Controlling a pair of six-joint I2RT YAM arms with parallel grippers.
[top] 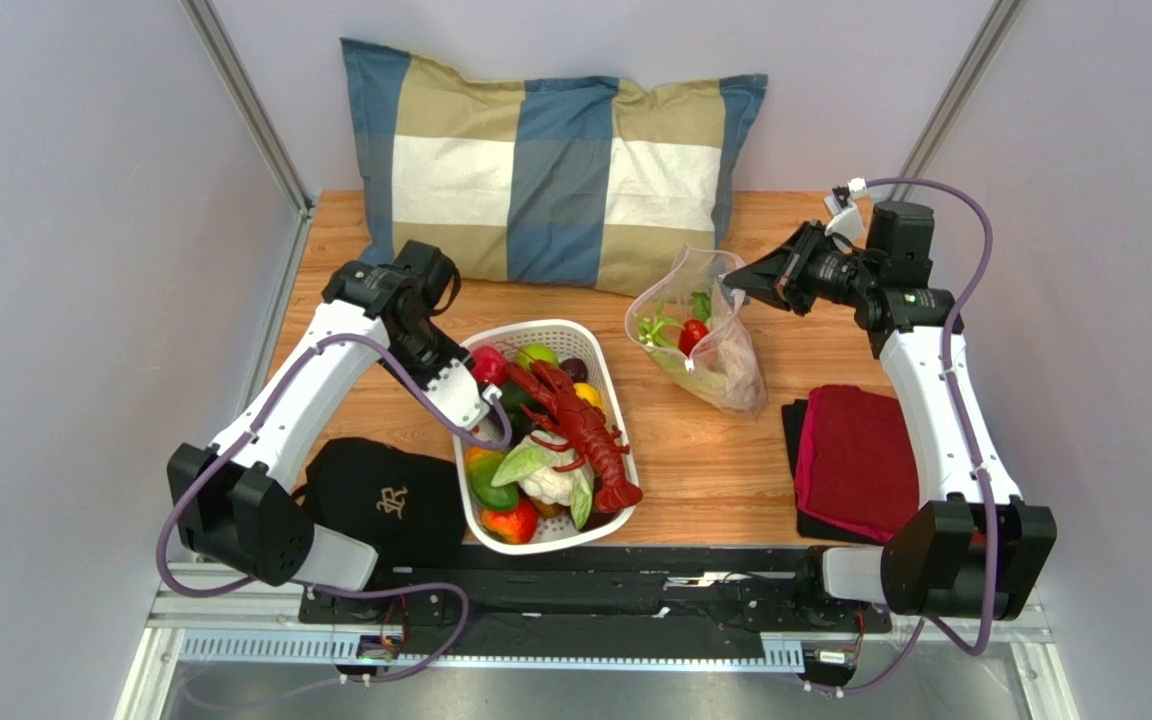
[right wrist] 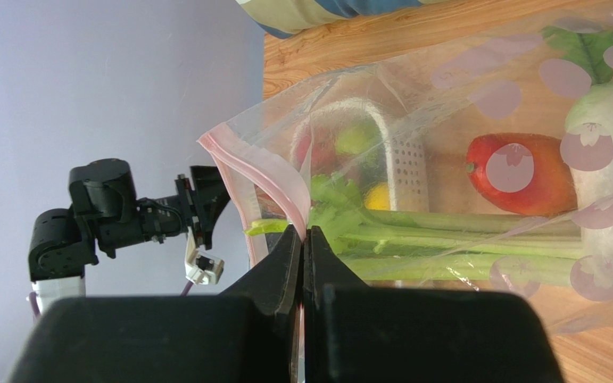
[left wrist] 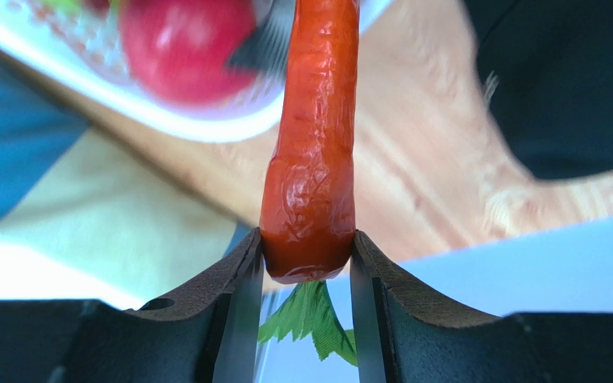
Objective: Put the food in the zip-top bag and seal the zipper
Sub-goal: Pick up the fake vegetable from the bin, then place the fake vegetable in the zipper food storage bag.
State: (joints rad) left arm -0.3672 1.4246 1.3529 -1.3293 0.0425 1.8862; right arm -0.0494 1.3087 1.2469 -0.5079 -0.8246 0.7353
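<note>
Whole job: by my reckoning about partway. Some food is bagged, more waits, and the seal is not yet made.
Counter [top: 717, 465]: carries the basket on my left side and the bag towards my right, the two apart with bare wood between.
Basket [top: 534, 327]: heaped with toy food, a red lobster [top: 582, 428] lying across the top. How much of it is meant for the bag I cannot tell.
Bag [top: 729, 368]: lies on the counter just in front of the pillow [top: 537, 165], mouth lifted and gaping towards the basket.
Inside the bag: a long green stalk [right wrist: 461, 235], a red fruit [right wrist: 517, 171] and a pale round vegetable [right wrist: 605, 136] show through the clear plastic. That part I count as done.
Right hand [right wrist: 303, 239]: pinched tight on one lip of the bag's mouth, holding it up and open.
Left hand [left wrist: 307, 251]: clamped on the stem end of a carrot, up over the far left rim of the basket, well short of the bag.
Carrot [left wrist: 314, 144]: clear of the heap, hanging between my fingers, green leaf poking out behind them. It needs carrying across to the open mouth.
Zipper [right wrist: 262, 171]: the pink strip is parted, both halves visibly separated. Pressing it closed along its whole width is left for last.
</note>
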